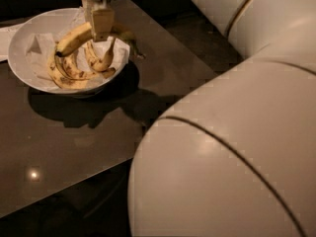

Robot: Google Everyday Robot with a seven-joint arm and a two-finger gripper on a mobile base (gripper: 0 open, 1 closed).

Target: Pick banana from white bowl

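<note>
Straddling the middle of the banana [74, 39], the gripper [102, 29] hangs at a slight tilt over the white bowl [19, 48] at the far end of the table [74, 147], and it looks closed on the fruit: one tan finger [102, 21] lies flat across the near side of the banana, and the other is hidden behind it. The banana lies crosswise over the bowl, its dark tip pointing to the left above the crumpled paper [37, 48] and its stem reaching to the right past the rim. It sits above the smaller spotted bananas [69, 74], which lie lower in the bowl; whether it touches them I cannot tell. I judge the banana to be light and fairly firm, but soft under the skin, so a hard squeeze would bruise or split it, and the smooth peel may slip under a weak one. Its strong curve means that a hold off the middle would let the heavier end swing down and twist it between the pads. The thick middle, where the gripper is now, seems the best place, with moderate pressure and the pads square to the skin. The stem is too thin to hold by. The robot's own arm [232, 157], broad and white, fills the near right side of the view.
</note>
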